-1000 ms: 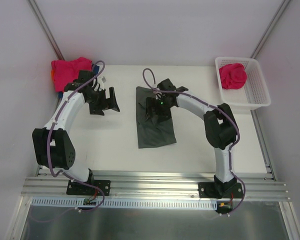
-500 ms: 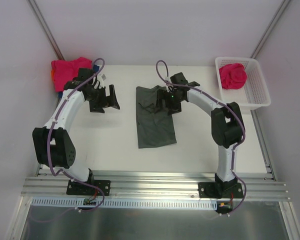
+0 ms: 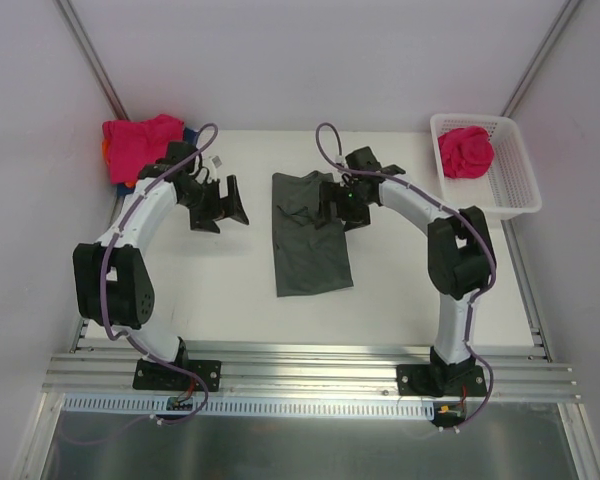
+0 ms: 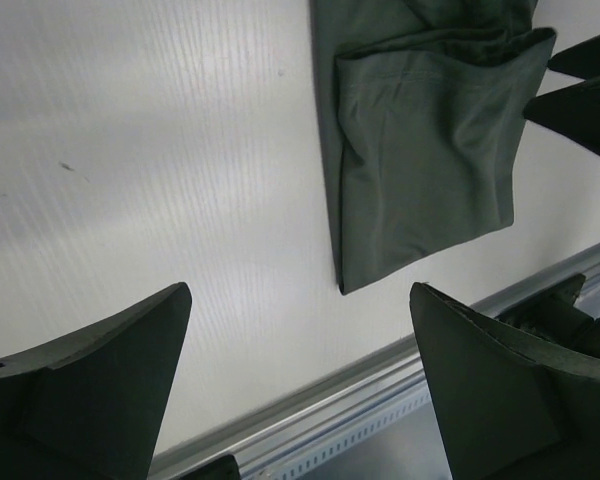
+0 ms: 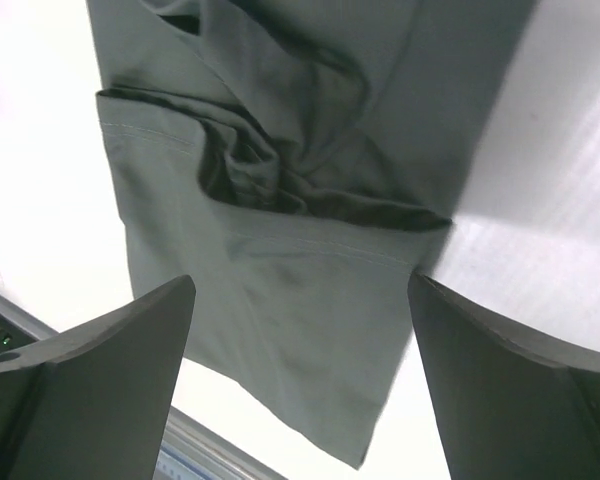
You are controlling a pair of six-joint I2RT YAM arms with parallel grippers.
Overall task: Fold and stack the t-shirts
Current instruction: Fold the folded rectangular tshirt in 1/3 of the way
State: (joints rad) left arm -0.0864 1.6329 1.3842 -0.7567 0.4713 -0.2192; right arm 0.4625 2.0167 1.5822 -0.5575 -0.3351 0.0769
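Observation:
A dark grey t-shirt (image 3: 310,245) lies on the table as a long folded strip, rumpled at its far end (image 5: 280,160); it also shows in the left wrist view (image 4: 420,150). My right gripper (image 3: 342,208) hovers open above that far end, nothing between its fingers (image 5: 90,370). My left gripper (image 3: 220,205) is open over bare table to the left of the shirt, empty. A pile of pink t-shirts (image 3: 140,143) with blue and orange cloth under it sits at the far left corner. Another pink t-shirt (image 3: 466,150) lies crumpled in the basket.
A white plastic lattice basket (image 3: 510,195) stands at the far right of the table. A metal rail (image 3: 310,370) runs along the near edge, by the arm bases. Walls close in the table on the left, back and right.
My right gripper has moved right over the grey shirt, toward its right edge. The left gripper has shifted slightly right, toward the shirt.

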